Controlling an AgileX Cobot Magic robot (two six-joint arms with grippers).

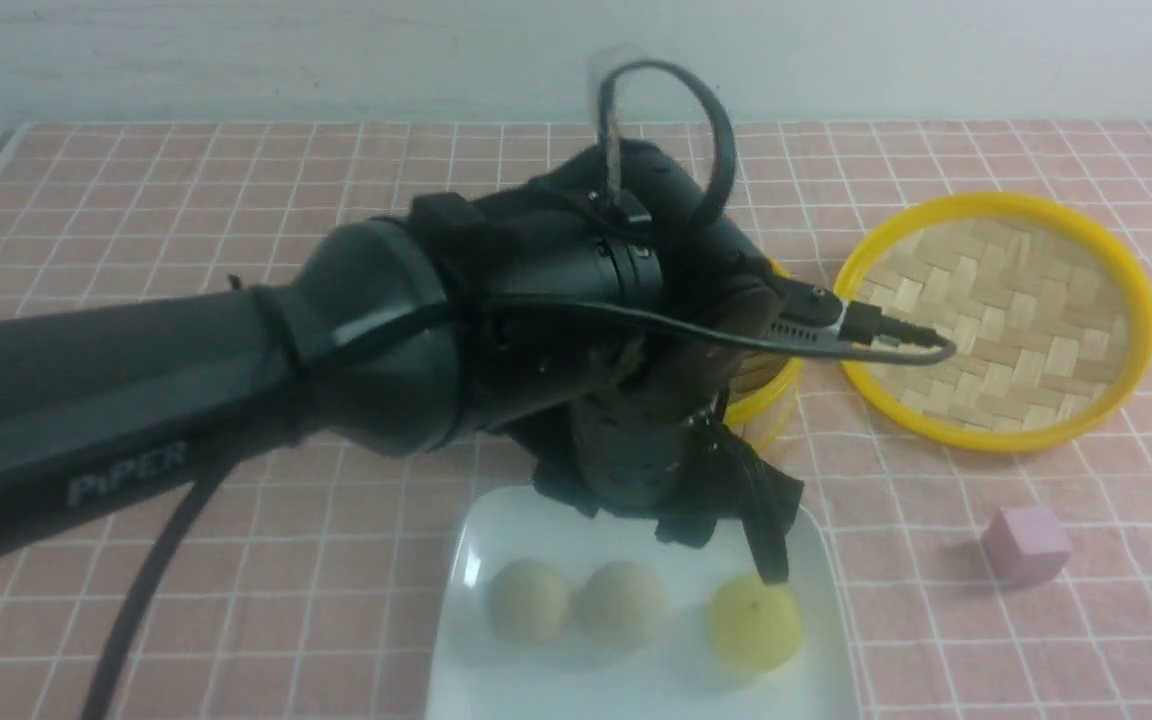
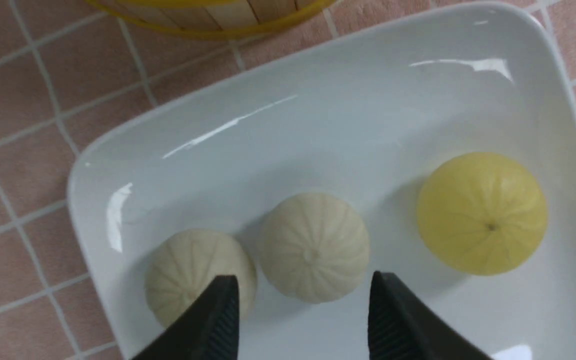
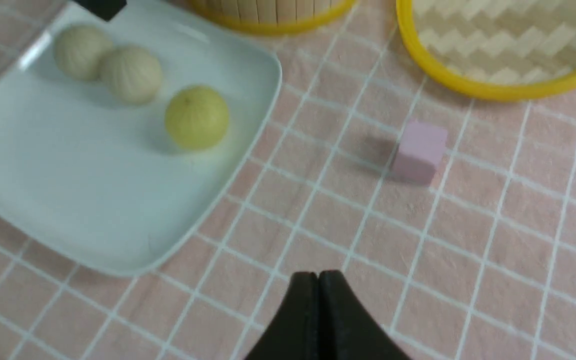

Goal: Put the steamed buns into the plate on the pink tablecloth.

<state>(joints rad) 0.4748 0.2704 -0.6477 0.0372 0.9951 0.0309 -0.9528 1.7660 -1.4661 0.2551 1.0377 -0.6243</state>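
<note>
left gripper [image 2: 303,282]: jaws apart, empty, above plate [image 1: 466,560] | right gripper [image 3: 318,275]: jaws together, empty, over pink tablecloth [image 1: 236,180] | steamed buns [image 1: 622,603]: all three in plate, in a row, yellow-green bun [image 1: 756,622] at 3 o'clock end | plate: 6 o'clock on pink tablecloth | pink cube [image 1: 1026,543]: 3 o'clock of plate

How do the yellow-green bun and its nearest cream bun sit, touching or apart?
Apart. Left wrist view shows bare plate between the yellow-green bun and the cream bun.
</note>
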